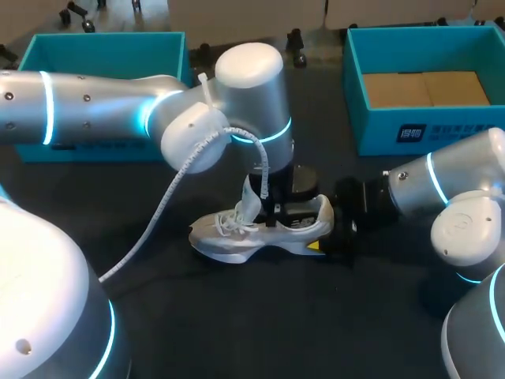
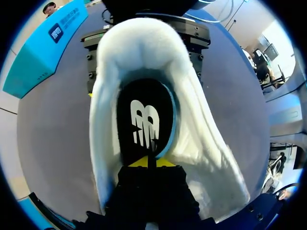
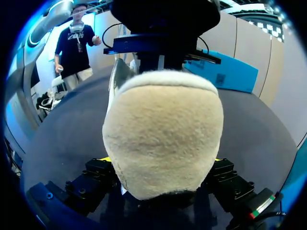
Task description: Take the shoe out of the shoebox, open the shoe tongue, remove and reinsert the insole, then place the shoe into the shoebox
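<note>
Dark tabletop (image 1: pixel 260 316) carries two teal cardboard shoeboxes: one at the far left (image 1: pixel 102 37), one at the far right (image 1: pixel 379 126). Between them, nearer, the white mesh sneaker (image 1: pixel 237 237) stands upright outside both, toe left, heel right. The right gripper (image 3: pixel 162 160) clamps the sneaker's beige heel from both sides. The left gripper (image 2: pixel 148 162) reaches down into the sneaker's opening, its yellow tips drawn together at the black insole (image 2: pixel 144 110); whether they pinch the insole I cannot tell.
</note>
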You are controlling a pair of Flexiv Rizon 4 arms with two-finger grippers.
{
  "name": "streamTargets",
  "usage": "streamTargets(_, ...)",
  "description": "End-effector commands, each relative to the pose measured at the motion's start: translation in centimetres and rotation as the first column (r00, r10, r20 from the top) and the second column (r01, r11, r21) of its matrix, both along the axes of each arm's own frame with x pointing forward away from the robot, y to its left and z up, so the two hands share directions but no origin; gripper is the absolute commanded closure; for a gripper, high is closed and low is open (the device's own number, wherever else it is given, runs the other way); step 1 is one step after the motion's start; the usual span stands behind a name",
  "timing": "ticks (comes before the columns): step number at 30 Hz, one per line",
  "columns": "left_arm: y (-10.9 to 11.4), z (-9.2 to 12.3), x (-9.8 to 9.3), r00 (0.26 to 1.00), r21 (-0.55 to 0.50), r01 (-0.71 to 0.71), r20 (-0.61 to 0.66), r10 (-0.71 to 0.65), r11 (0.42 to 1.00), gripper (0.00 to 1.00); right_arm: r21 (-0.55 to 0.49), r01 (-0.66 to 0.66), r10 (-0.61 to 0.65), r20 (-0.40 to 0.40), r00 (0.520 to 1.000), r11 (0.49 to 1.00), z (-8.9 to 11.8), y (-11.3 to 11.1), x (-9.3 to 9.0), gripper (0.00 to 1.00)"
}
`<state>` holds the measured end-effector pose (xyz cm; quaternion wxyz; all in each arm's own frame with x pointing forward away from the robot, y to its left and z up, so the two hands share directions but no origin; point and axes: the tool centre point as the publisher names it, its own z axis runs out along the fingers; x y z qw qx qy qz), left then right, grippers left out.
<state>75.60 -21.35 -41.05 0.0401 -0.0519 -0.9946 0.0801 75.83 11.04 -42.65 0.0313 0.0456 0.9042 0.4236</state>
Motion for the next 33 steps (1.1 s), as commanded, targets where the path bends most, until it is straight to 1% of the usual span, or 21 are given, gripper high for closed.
streamTargets(1,1.4,0.1,0.8,1.000,-0.032,-0.017,-0.013,0.017,0.999,1.00,-0.003,0.002,-0.002,0.001,1.000,1.000,-0.2,0.2,-0.1,1.00)
streamTargets(11,2.2,1.5,1.0,0.997,-0.043,-0.047,-0.058,0.044,0.998,1.00,-0.003,0.002,-0.002,0.001,1.000,1.000,-0.2,0.2,-0.1,1.00)
streamTargets(18,2.4,3.0,0.5,0.993,-0.066,-0.050,-0.106,0.043,0.997,1.00,-0.003,0.002,-0.002,0.001,1.000,1.000,-0.2,0.2,-0.1,1.00)
streamTargets(23,2.6,4.3,0.0,0.988,-0.107,-0.059,-0.146,0.043,0.992,1.00,-0.003,0.002,-0.002,0.001,1.000,1.000,-0.2,0.2,-0.1,1.00)
streamTargets(33,2.8,5.9,-0.6,0.985,-0.139,-0.061,-0.167,0.037,0.988,1.00,-0.003,0.002,-0.002,0.001,1.000,1.000,-0.2,0.2,-0.1,1.00)
